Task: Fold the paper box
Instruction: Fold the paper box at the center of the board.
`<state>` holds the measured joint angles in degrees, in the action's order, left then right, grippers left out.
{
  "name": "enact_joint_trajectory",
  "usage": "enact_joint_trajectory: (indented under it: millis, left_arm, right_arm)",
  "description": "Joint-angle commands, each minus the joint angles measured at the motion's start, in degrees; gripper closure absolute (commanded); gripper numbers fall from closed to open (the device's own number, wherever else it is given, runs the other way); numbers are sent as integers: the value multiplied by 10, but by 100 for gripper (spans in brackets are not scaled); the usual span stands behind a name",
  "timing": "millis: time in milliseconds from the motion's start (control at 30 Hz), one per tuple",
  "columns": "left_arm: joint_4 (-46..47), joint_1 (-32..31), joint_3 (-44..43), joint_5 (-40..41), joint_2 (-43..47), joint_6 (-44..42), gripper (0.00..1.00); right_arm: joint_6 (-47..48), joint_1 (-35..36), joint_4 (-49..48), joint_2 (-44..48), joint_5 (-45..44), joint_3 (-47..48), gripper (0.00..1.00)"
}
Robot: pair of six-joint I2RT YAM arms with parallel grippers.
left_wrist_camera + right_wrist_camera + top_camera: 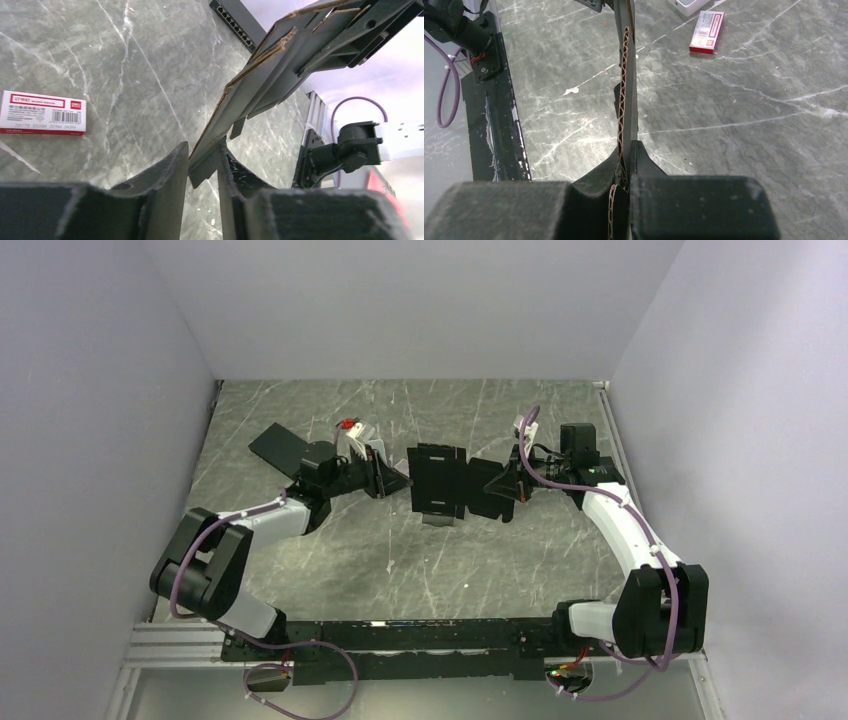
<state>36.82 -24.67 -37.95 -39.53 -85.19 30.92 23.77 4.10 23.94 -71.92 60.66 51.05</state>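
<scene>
The paper box [440, 483], matte black with creased flaps, hangs above the table middle between both arms. My right gripper [510, 486] is shut on its right edge; in the right wrist view the corrugated edge [626, 75] runs straight up from the pinch [628, 150]. My left gripper [393, 480] is at the box's left end. In the left wrist view its fingers [170, 170] stand apart around a corner flap of the box [280, 65]. The flap lies against the right finger, with a gap below it [202, 148].
A small red-and-white carton [347, 424] [42, 113] [707, 31] lies on the marble table behind the left gripper, beside a white object [362, 443]. A plain black slab [283, 447] lies at the back left. The black mounting rail [400, 635] runs along the near edge.
</scene>
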Motion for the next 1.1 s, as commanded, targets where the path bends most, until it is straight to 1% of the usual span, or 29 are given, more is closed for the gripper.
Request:
enact_joint_trajectory:
  millis: [0, 133, 233, 367, 500, 567, 633, 767, 833, 900, 1033, 1067]
  left_arm:
    - [67, 1, -28, -20, -17, 53, 72]
    - [32, -4, -46, 14, -22, 66, 78]
    - [10, -16, -52, 34, -16, 51, 78]
    - [3, -25, -56, 36, -19, 39, 77]
    - [-17, -25, -51, 47, -10, 13, 69]
    - [-38, -20, -50, 54, 1, -3, 67]
    - [-51, -11, -51, 41, 8, -15, 65]
    - [-42, 3, -51, 17, 9, -16, 60]
    - [-38, 7, -50, 23, 9, -10, 57]
    - [-12, 11, -45, 14, 9, -2, 54]
    - [68, 13, -24, -6, 12, 25, 42]
    - [85, 13, -19, -14, 12, 29, 41]
  right_arm:
    - [-7, -3, -26, 7, 13, 14, 100]
    - [-22, -3, -40, 7, 9, 9, 100]
    - [-29, -3, -44, 5, 6, 8, 100]
    - [-36, -2, -50, 2, 4, 7, 100]
    - [-35, -2, -46, 3, 6, 9, 100]
    - [-30, -3, -41, 3, 9, 10, 100]
    - [-24, -2, -36, 3, 17, 11, 100]
    - [-19, -2, -32, 4, 31, 11, 100]
    - [-20, -2, -33, 2, 34, 10, 100]
    - [-21, -2, -34, 2, 37, 9, 100]
    - [-26, -2, -38, -2, 42, 8, 100]
    - [-26, -2, -38, -2, 43, 8, 100]
